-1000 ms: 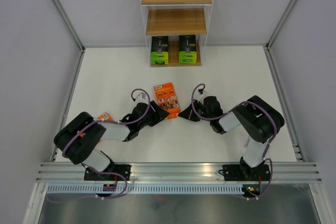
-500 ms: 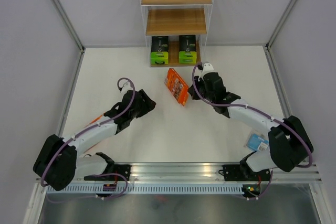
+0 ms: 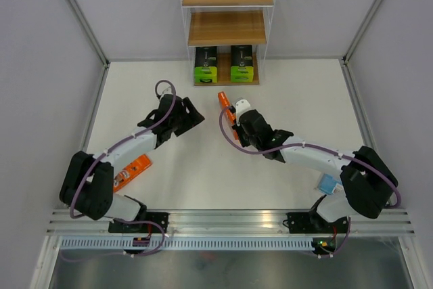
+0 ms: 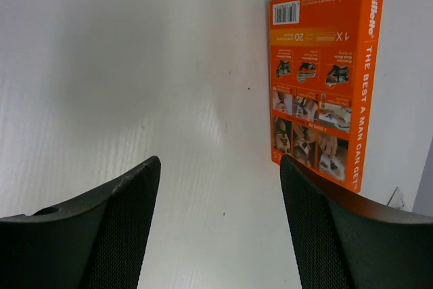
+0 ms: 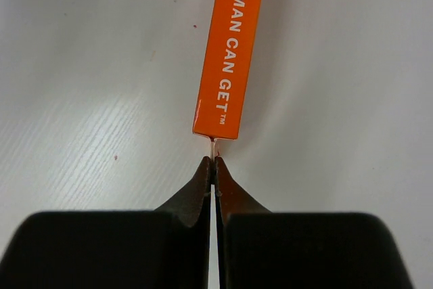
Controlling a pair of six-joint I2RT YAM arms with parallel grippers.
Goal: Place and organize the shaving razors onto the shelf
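**Pack pinched edge-on, shelf ahead**

Right gripper [image 5: 214, 162] is clamped on a thin tab at the near end of the orange pack [image 5: 230, 45]. The pack is turned on edge and runs straight out from the fingertips, its long axis in line with them. Shelf [image 3: 226, 28] lies farther ahead, with two green packs [image 3: 206, 65] on its bottom board. Left gripper [image 4: 218, 167] is spread and empty, with the pack ahead and to its right. Readable: "Gillette", "THE BEST A MAN CAN GET", "1X", "20", and a barcode.

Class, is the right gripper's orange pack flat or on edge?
On edge: orange pack shows only its narrow side; right gripper pinches its tab.
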